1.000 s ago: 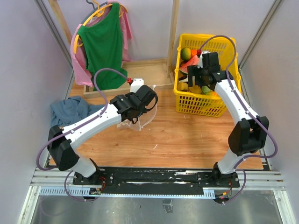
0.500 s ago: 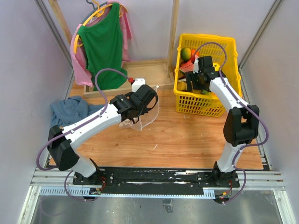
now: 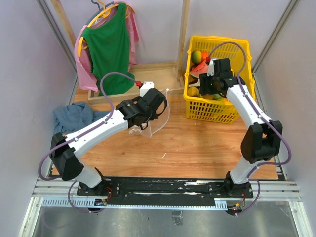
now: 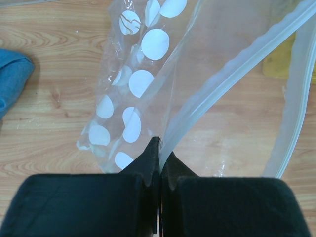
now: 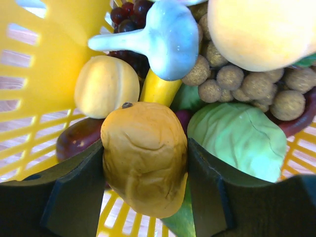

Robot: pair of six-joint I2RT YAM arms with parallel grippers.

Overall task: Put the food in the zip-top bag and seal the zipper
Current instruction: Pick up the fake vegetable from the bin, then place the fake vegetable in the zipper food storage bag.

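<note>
My left gripper [image 4: 159, 148] is shut on the mouth edge of the zip-top bag [image 4: 133, 84], a clear pouch with white dots. The pale zipper [image 4: 232, 79] runs up and to the right from the jaws. In the top view the bag [image 3: 160, 121] hangs from the left gripper [image 3: 150, 109] over the wooden table. My right gripper [image 5: 145, 148] is down in the yellow basket [image 3: 217, 116], shut on a wrinkled orange fruit [image 5: 143, 168], with both pads pressing its sides. More food lies around it: a pale yellow round fruit [image 5: 106, 86], a banana [image 5: 158, 89] and a dark purple fruit [image 5: 79, 138].
A green cabbage-like toy [image 5: 237, 133], brown balls [image 5: 256, 84] and a pale bulb [image 5: 168, 34] crowd the basket. A green-orange mango [image 3: 197, 56] sits at its back. A blue cloth [image 3: 74, 116] lies left of the bag. A wooden rack with a green shirt [image 3: 108, 47] stands behind.
The right gripper's jaws have narrowed onto the orange fruit inside the basket. The left gripper still holds the bag's mouth up and stays shut.
</note>
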